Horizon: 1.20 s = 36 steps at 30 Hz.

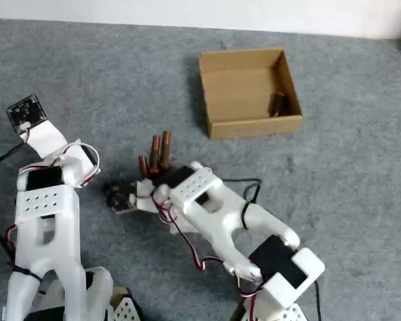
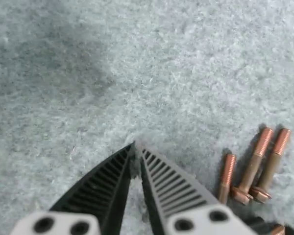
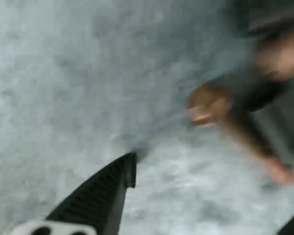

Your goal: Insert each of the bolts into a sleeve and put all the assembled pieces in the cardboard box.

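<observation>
Three copper bolts (image 1: 156,155) lie side by side on the grey carpet, in front of the cardboard box (image 1: 217,83). They also lie beside my left gripper (image 2: 135,147) as bolts (image 2: 255,164), heads towards the camera. That gripper is shut with nothing in it, tips close over bare carpet. My right gripper (image 1: 118,195) sits low on the carpet just in front of the bolts' heads. It (image 3: 215,188) stands open; blurred copper bolts (image 3: 208,105) and a dark shape lie just beyond it. A dark piece (image 1: 277,103) lies in the box's right corner.
The left arm (image 1: 47,200) stands at the front left and the right arm (image 1: 220,214) crosses the front middle, with loose red and black wires along it. Bare carpet lies left of the box and along the right side.
</observation>
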Motion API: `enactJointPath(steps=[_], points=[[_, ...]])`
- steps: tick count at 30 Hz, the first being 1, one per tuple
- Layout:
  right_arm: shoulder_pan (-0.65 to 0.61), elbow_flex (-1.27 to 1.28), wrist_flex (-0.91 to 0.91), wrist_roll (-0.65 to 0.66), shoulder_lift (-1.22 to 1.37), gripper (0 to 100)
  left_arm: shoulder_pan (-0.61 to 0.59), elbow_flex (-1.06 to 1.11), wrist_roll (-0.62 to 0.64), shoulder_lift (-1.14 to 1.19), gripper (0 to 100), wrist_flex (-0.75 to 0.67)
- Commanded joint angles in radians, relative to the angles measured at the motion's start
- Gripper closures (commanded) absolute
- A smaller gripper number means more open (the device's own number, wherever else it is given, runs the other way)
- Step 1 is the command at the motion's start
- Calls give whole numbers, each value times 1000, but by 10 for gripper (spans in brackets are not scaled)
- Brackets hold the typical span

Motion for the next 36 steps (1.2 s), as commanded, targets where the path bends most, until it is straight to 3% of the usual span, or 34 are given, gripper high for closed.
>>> enactJointPath(steps=[1,14,28,36], points=[[-8,-68,8,12,1,538,-13,-4,-2,-30,993,-18],[44,-28,-159,12,36,538,-25,-4,-2,-28,992,-18],[47,-25,-162,18,191,547,-70,-7,-2,-30,992,-21],[48,-24,-159,18,191,859,-114,-10,-2,-30,992,-21]])
